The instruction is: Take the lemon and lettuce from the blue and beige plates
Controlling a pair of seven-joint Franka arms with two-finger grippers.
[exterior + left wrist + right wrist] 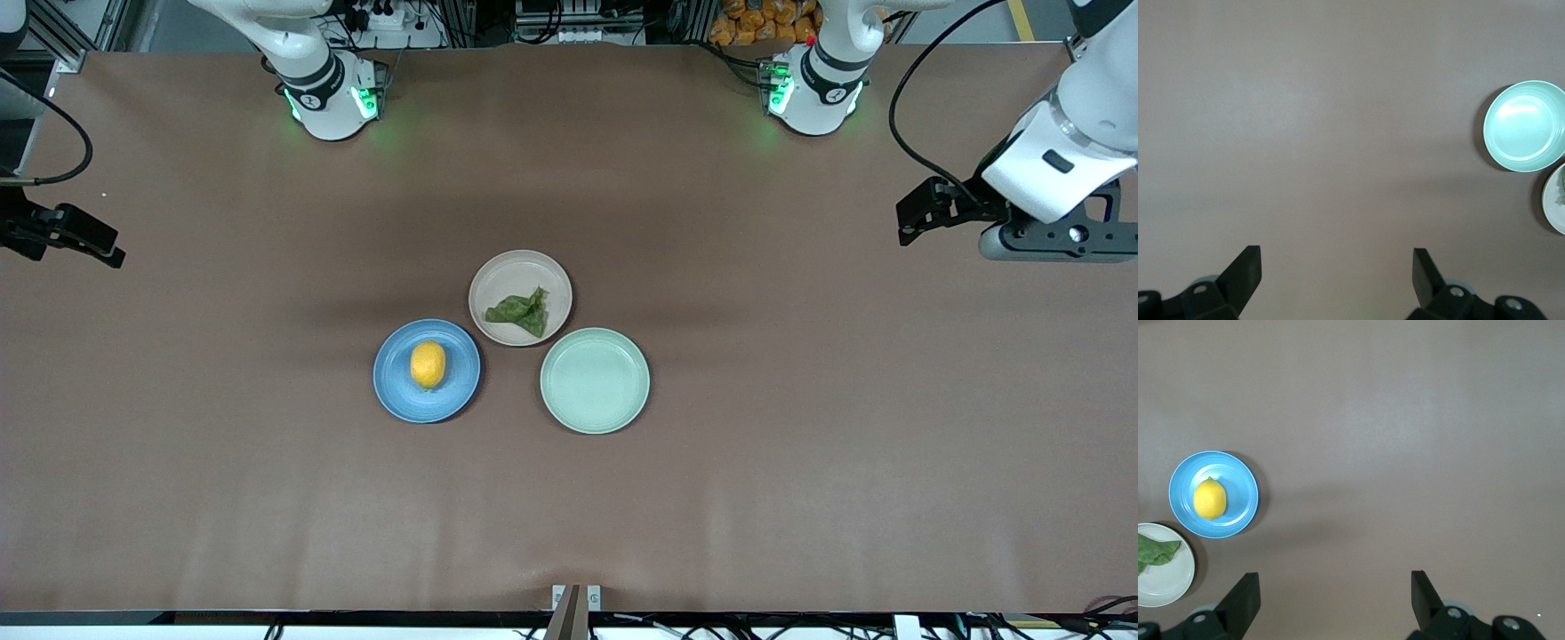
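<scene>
Both claws are held spread and empty, left gripper [1336,277] and right gripper [1335,599], well apart from the lemon [428,364] and the lettuce [520,309].

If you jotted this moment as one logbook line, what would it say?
small yellow lemon: on round blue plate | wrinkled green lettuce leaf: on beige plate | left end effector: open, moving | right end effector: open, waiting

Brown table [267,480], matte, faintly creased toward the front-camera edge. Three round plates mid-table, well clear of all edges: beige plate [498,276], blue plate [396,391] and mint-green plate [595,380] nearer the camera, clustered closely.
</scene>
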